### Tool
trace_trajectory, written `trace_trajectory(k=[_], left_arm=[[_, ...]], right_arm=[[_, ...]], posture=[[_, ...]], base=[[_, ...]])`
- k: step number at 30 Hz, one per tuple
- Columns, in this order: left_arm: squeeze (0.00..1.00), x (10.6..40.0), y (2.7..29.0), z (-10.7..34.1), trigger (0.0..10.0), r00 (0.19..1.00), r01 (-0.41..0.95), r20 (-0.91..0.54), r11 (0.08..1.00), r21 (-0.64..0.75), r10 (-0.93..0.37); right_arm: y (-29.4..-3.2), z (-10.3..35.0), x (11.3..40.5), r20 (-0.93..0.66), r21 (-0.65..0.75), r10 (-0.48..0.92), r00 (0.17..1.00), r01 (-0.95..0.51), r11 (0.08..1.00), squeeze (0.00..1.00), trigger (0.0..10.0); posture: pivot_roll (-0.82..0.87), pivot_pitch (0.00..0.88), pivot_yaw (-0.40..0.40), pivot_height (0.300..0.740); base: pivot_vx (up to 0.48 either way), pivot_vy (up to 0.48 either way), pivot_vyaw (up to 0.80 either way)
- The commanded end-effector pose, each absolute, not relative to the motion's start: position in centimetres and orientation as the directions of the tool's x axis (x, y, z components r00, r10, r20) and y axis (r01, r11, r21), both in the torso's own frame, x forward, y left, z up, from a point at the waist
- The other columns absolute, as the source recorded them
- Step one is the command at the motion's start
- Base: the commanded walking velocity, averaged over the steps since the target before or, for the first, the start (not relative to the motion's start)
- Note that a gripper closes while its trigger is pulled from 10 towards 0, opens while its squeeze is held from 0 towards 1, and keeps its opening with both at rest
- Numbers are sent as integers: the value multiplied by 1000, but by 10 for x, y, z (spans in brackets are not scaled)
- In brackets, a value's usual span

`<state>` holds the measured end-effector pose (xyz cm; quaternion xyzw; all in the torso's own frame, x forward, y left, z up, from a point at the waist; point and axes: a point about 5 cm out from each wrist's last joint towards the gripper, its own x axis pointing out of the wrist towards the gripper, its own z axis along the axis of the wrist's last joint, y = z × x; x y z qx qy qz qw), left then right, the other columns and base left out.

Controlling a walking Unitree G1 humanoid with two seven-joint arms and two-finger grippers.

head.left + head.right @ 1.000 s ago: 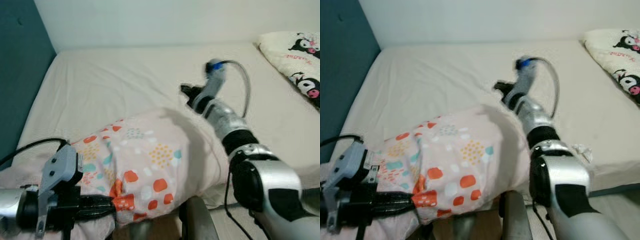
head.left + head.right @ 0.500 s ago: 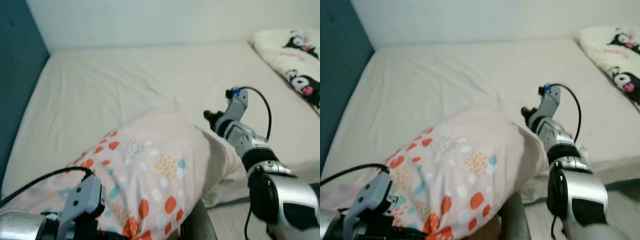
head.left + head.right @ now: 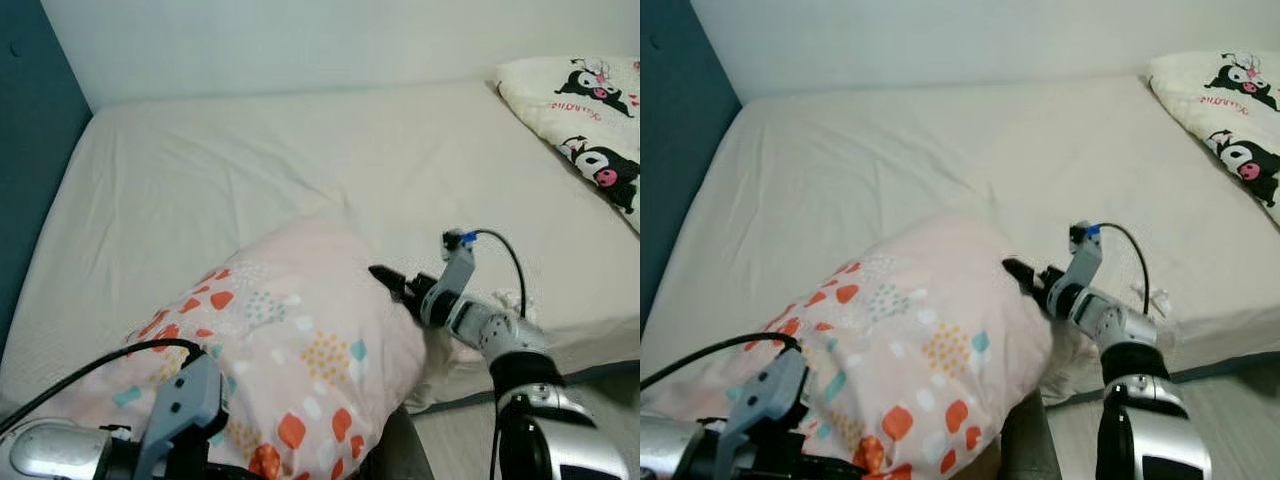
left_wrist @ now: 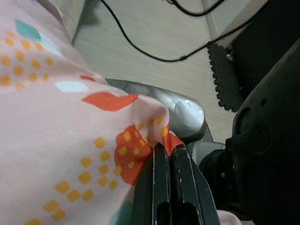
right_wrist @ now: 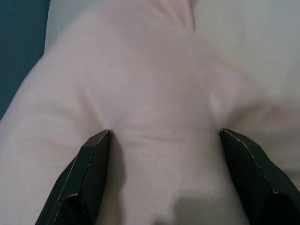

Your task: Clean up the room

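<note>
My left hand (image 4: 166,152) pinches the pillow (image 3: 290,350) corner; my right hand (image 5: 164,140), fingers spread, presses its far side on the bed (image 3: 250,170).

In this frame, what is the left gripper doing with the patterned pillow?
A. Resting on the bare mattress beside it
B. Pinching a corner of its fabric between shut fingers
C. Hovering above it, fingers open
B: in the left wrist view the left gripper has its fingers shut on an orange-patterned corner of the pillow.

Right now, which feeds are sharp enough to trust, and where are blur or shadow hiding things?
Eye views: evenly lit, sharp on the pink patterned pillow and right gripper. Left wrist view: crisp on the left gripper pinching fabric. Right wrist view: soft focus, dim, pillow fabric blurred between open fingers.
</note>
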<state>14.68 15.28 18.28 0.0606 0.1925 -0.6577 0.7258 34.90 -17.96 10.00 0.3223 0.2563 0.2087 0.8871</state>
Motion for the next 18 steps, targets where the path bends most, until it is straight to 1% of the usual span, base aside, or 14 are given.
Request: trace_trajectory(k=[1,2,3,7,10,12,14,15,16,18], left_arm=[[0,146,150,184,0,55,981,-337,113,-155,-940],[0,146,150,184,0,55,981,-337,113,-155,-940],[0,147,151,184,0,56,982,-341,114,-153,-938],[0,149,152,182,0,73,982,-353,130,-139,-933],[0,154,151,183,0,100,982,-350,149,-115,-931],[0,156,151,183,0,108,982,-348,155,-110,-931],[0,158,151,183,0,126,981,-349,169,-95,-929],[0,158,151,183,0,126,981,-349,169,-95,-929],[0,159,151,184,0,132,981,-349,174,-91,-928],[0,159,151,184,0,141,980,-346,180,-85,-928]], right_arm=[[-165,69,329,-432,705,593,680,-155,692,0,10000],[-165,69,329,-432,705,593,680,-155,692,0,10000],[-164,61,324,-468,693,584,663,-135,708,0,10000],[-165,53,322,-488,671,542,684,-102,734,0,10000],[-150,54,324,-468,692,578,668,-129,710,0,10000],[-147,53,324,-472,690,585,659,-136,710,0,10000],[-139,49,321,-509,665,591,626,-150,731,0,10000],[-139,49,321,-509,665,591,626,-150,731,0,10000],[-138,48,322,-524,639,581,623,-163,752,0,0],[-139,51,326,-528,602,552,645,-174,780,0,0]], posture=[[-26,171,-13,546],[-26,171,-13,546],[-24,171,-13,546],[-26,173,-8,546],[-24,175,-7,546],[-24,175,-7,546],[-15,176,-9,546],[-15,176,-9,546],[-12,177,-10,546],[-11,177,-13,546]], base=[[0,0,0],[0,0,0],[0,0,0],[0,0,0],[0,0,0],[0,0,0],[0,0,0],[0,0,0],[0,0,0],[0,0,0]])
